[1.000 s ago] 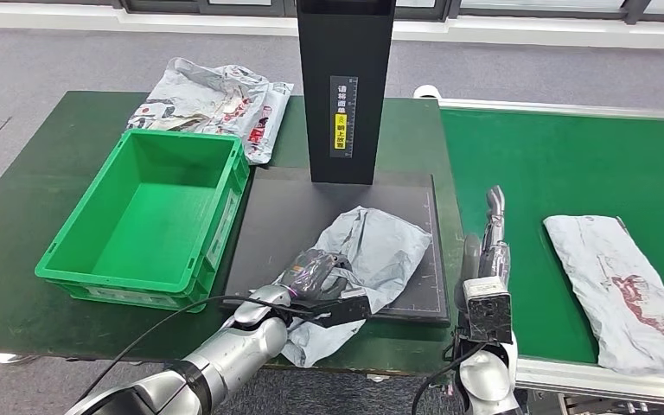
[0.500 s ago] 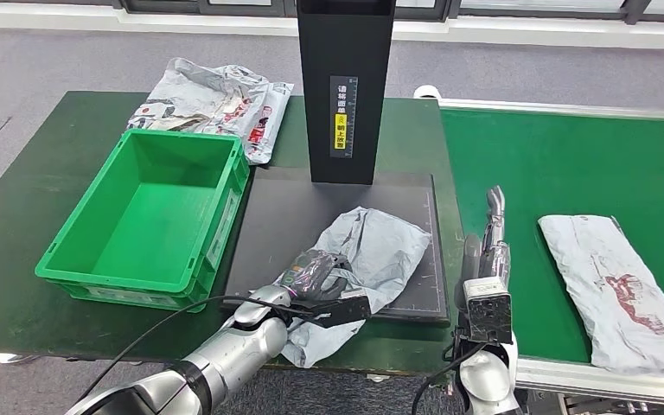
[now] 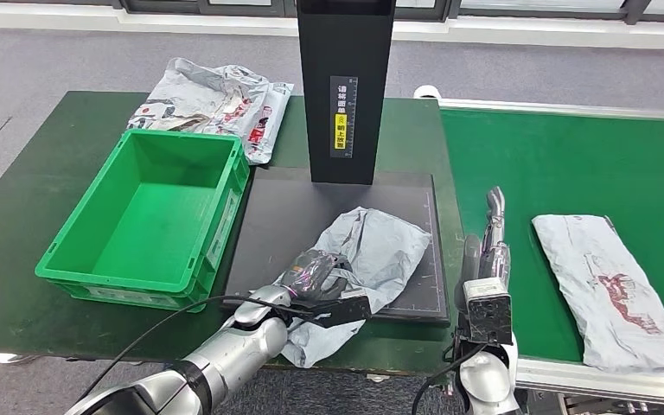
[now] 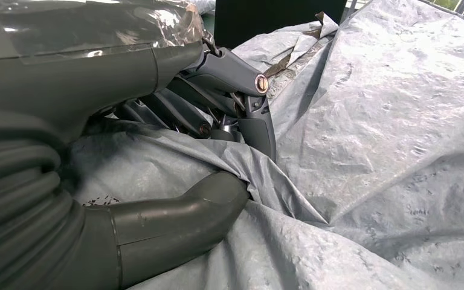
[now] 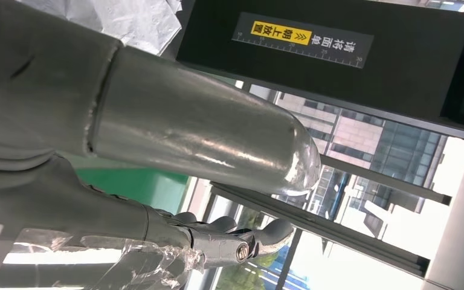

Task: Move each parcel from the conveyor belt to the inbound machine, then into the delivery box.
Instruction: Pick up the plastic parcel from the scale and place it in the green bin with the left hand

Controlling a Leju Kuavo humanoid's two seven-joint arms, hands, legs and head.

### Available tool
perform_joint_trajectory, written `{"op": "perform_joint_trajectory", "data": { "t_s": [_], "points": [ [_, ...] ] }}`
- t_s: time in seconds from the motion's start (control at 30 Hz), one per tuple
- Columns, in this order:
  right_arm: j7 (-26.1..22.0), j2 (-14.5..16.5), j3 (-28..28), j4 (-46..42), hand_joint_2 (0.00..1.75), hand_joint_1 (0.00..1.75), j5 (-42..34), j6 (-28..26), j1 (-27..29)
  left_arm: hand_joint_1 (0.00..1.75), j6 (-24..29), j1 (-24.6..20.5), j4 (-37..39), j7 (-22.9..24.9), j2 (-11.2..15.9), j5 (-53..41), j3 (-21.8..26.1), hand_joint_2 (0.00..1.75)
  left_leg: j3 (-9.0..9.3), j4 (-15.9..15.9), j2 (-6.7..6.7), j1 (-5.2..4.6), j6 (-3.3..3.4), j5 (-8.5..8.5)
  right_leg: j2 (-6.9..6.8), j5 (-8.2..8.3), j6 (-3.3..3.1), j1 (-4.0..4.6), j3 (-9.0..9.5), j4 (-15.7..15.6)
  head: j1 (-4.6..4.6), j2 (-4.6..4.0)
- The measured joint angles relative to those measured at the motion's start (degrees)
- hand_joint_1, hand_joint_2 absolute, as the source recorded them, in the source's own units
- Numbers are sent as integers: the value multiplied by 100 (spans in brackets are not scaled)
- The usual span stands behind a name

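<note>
carried leftward on the conveyor belt (image 3: 571,147) since a second ago: second parcel (image 3: 609,285), long axis running away and slightly left. green box (image 3: 151,207) well to the left of grey parcel (image 3: 372,251), crumpled on the black machine plate (image 3: 285,216). left hand (image 3: 316,275) pinching a fold at its near corner. right hand (image 3: 491,233) bare, fingers straight, beside the belt, nearer the second parcel.

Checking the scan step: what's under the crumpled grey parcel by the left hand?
The crumpled grey plastic parcel lies on the black flat scanner platform, its near end overhanging the dark green table. The left hand grips it. Anything beneath is hidden.
</note>
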Motion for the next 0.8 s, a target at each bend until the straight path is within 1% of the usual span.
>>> {"op": "perform_joint_trajectory", "data": {
  "t_s": [0.8],
  "points": [
    [0,0,0,-9,0,0,0,0,4,175,0,-2,3,0,0,-1,0,175,0,0,0,0,0,0,0,0,0,0,0,0,0,0]
  ]
}}
